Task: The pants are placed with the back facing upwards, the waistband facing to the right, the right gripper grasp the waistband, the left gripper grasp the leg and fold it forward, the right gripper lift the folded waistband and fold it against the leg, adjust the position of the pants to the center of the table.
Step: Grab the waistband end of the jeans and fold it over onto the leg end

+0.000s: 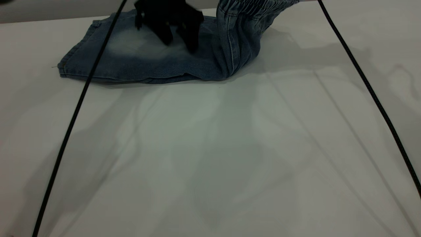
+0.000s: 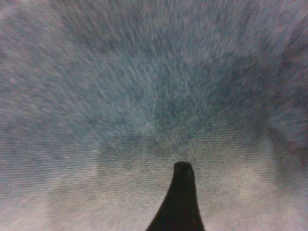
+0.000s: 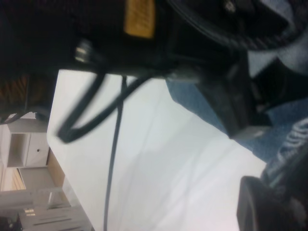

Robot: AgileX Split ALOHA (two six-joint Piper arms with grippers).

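Left gripper [image 1: 179, 44]: mine, fingers apart, tips just above the pants [image 1: 141, 61] at the table's [image 1: 210, 148] far edge.
Waistband [image 1: 253, 11]: lifted at right; my right claw's grip closed on it.
Risk: fold slides if I let go early.
Count: one pair of pants, two cables.

A matte black two-fingered left hand [image 1: 179, 41] at upper centre; two thin black cables [image 1: 75, 115] run diagonally; a yellow label [image 3: 139, 18] marks black housing.
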